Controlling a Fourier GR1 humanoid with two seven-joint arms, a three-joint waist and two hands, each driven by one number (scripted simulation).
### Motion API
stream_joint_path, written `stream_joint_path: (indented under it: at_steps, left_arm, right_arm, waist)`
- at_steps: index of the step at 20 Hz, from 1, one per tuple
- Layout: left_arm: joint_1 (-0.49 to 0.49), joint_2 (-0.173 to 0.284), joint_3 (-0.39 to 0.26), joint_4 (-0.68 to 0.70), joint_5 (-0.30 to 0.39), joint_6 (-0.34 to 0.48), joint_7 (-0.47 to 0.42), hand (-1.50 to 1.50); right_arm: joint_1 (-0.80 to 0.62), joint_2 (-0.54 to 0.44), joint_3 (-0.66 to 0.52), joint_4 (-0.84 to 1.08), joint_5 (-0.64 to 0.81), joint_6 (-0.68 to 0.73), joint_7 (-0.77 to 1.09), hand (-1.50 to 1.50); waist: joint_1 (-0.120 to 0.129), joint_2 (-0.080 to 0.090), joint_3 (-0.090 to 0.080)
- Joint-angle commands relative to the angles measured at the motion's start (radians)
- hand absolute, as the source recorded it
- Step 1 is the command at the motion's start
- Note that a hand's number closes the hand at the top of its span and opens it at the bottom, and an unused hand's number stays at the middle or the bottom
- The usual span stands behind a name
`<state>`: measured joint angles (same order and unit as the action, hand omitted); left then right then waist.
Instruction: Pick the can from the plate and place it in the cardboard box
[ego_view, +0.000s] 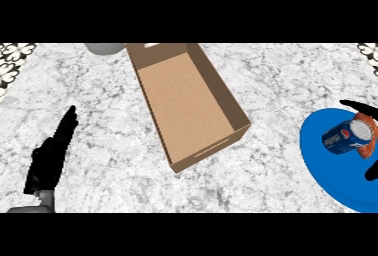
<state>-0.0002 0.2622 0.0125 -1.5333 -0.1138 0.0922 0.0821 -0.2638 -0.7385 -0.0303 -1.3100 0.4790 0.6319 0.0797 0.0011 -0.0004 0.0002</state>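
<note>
A blue, red and white can (344, 137) stands upright on the blue plate (325, 170) at the right edge of the head view. Only part of my right hand (357, 108) shows at that edge. One black finger lies just above the can and another (373, 170) just below it, spread to either side and not closed on it. The open cardboard box (188, 100) stands in the middle of the counter, long and narrow, with nothing inside. My left hand (50, 152) rests at the lower left with its fingers straight, far from the box and the plate.
A grey rounded object (103, 48) sits at the back edge, just left of the box's far end. Marble counter lies bare between the box and the plate. Patterned tiles show at the top corners.
</note>
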Motion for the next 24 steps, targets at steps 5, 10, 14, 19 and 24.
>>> stream_joint_path:
  at_steps: [5, 10, 14, 19, 24]
  left_arm:
    - [-0.038, -0.014, 0.041, -0.001, -0.010, -0.041, 0.035, 0.00]
    - [-0.041, -0.057, 0.028, 0.027, -0.050, -0.022, 0.009, 0.00]
    - [-0.024, -0.063, 0.030, 0.017, -0.063, -0.032, -0.004, 0.00]
    - [0.020, -0.110, -0.012, -0.082, -0.108, 0.006, 0.073, 0.00]
    - [0.054, -0.059, 0.054, 0.010, -0.057, -0.054, -0.087, 0.00]
  right_arm:
    - [-0.014, 0.084, -0.030, 0.061, 0.099, -0.026, -0.041, -1.50]
    - [-0.073, 0.119, -0.018, 0.129, 0.174, -0.042, -0.056, -1.50]
    - [-0.013, 0.096, -0.021, 0.133, 0.214, -0.039, -0.142, -1.50]
    - [0.023, 0.109, -0.058, 0.067, 0.177, 0.041, -0.086, 1.50]
    - [0.005, 0.139, -0.027, 0.112, 0.315, -0.244, -0.181, 1.50]
  waist:
    - [0.001, 0.001, 0.000]
    - [0.004, 0.001, 0.000]
    - [0.002, 0.001, 0.000]
    - [-0.001, -0.001, 0.000]
    - [0.003, 0.001, 0.000]
